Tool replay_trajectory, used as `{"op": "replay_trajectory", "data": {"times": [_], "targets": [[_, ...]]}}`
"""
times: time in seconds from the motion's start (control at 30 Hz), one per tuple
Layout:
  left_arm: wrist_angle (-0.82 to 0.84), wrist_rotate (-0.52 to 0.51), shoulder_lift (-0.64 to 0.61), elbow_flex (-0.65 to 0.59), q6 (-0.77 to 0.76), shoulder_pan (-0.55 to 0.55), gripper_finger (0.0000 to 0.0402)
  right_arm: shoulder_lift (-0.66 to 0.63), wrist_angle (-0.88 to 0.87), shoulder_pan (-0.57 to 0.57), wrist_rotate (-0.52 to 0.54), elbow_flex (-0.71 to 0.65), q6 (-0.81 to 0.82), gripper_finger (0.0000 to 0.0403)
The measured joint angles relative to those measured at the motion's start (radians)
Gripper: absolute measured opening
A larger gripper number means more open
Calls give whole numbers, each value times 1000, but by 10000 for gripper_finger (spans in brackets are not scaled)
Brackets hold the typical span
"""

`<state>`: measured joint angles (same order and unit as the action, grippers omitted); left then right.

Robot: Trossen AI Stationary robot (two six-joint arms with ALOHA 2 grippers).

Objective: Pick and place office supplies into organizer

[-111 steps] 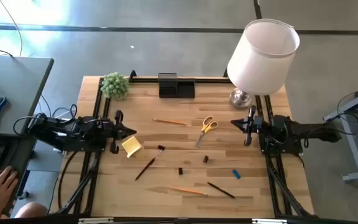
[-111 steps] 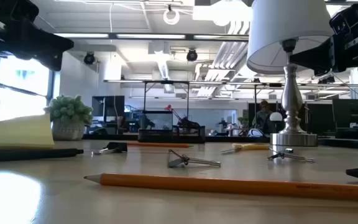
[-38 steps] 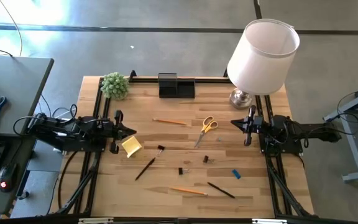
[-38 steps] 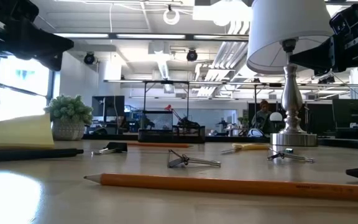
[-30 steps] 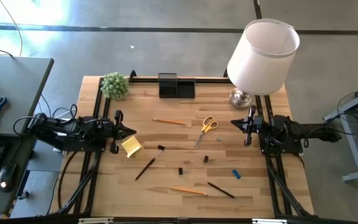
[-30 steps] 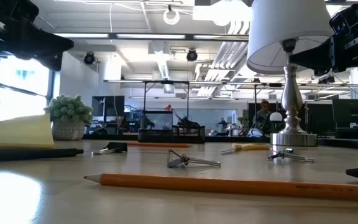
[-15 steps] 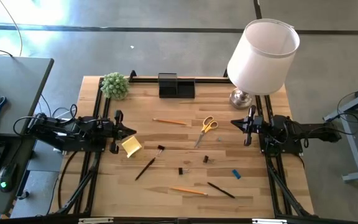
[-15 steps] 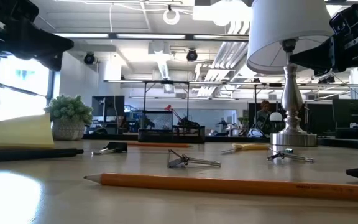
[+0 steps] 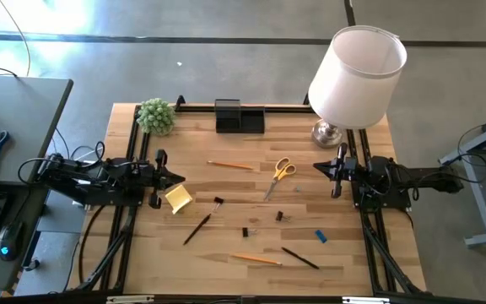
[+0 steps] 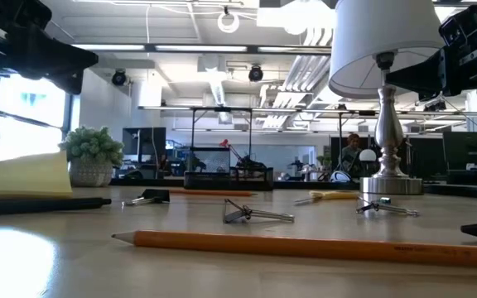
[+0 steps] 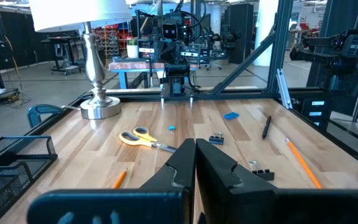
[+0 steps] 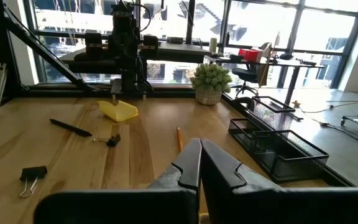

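Readable text: none in any view.
Pencil (image 10: 305, 245): a dark imprint runs along its right part in the low view, too small to read.
Organizer (image 9: 240, 116): no label visible.
Sticky-note pad (image 9: 178, 198): blank yellow face.
Lamp (image 9: 357, 76): plain white shade, no markings.
Bench (image 9: 226, 186): bare wood, no signs.

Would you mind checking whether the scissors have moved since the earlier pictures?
No. The scissors lie in the same spot, between the lamp and the sticky pad.
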<state>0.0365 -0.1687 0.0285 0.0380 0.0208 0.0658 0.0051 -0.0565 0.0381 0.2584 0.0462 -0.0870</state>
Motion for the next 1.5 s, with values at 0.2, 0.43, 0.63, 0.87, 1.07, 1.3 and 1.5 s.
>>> {"op": "replay_trajectory", "data": {"times": [0.2,0.43,0.63,0.87,1.07,1.3,1.5], "targets": [[0,0,0,0,0,0,3,0,0,0,0,0,0,0],[-1,0,0,0,0,0,3,0,0,0,0,0,0,0],[-26,0,0,0,-2,0,3,0,0,0,0,0,0,0],[-35,0,0,0,-2,0,3,0,0,0,0,0,0,0],[-43,0,0,0,-2,0,3,0,0,0,0,0,-51,0],[-148,-7,0,0,9,0,3,0,0,0,0,0,-76,0],[-211,0,0,0,-2,0,3,0,24,0,-15,-1,72,0]]}}
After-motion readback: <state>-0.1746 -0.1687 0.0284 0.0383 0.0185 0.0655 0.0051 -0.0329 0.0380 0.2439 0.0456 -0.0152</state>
